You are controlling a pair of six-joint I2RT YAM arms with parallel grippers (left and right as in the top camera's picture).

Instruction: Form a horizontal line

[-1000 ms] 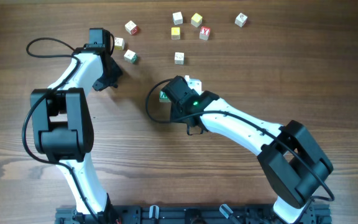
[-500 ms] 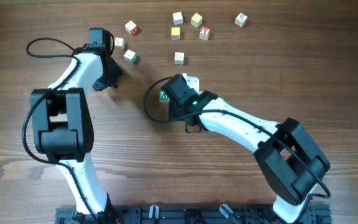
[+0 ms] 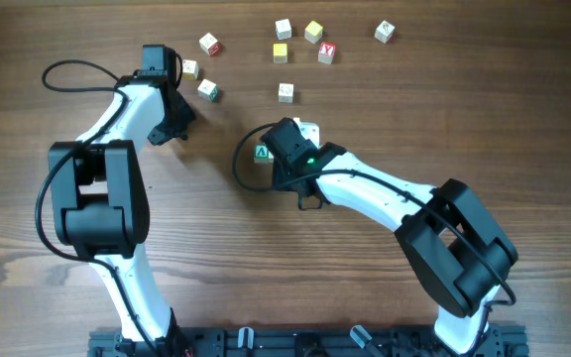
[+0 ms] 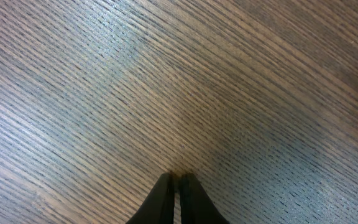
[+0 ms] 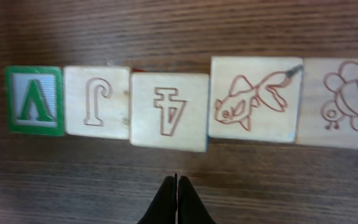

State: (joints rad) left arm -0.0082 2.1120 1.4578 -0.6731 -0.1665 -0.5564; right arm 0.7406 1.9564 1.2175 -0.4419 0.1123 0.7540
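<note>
The horizontal line (image 5: pixel 166 109) of several wooden cubes shows in the right wrist view: a green-faced cube (image 5: pixel 34 101) at the left end, then a J cube, a 4 cube, a fish cube and a turtle cube at the right edge. In the overhead view only its green end (image 3: pixel 263 152) and a pale cube (image 3: pixel 310 130) peek from under the right arm. My right gripper (image 5: pixel 176 182) is shut and empty, just in front of the 4 cube, apart from it. My left gripper (image 4: pixel 174 178) is shut and empty over bare wood; it also shows in the overhead view (image 3: pixel 179 131).
Loose letter cubes lie scattered at the table's far side: a red-sided one (image 3: pixel 209 44), a green-sided one (image 3: pixel 207 89), a yellow one (image 3: pixel 280 52), a red Y cube (image 3: pixel 326 53), a pale one (image 3: pixel 285 92) and one at the far right (image 3: pixel 385 32).
My right arm has shifted slightly, and the green end cube of the line shows a little more beside the wrist. The left arm has not moved.
</note>
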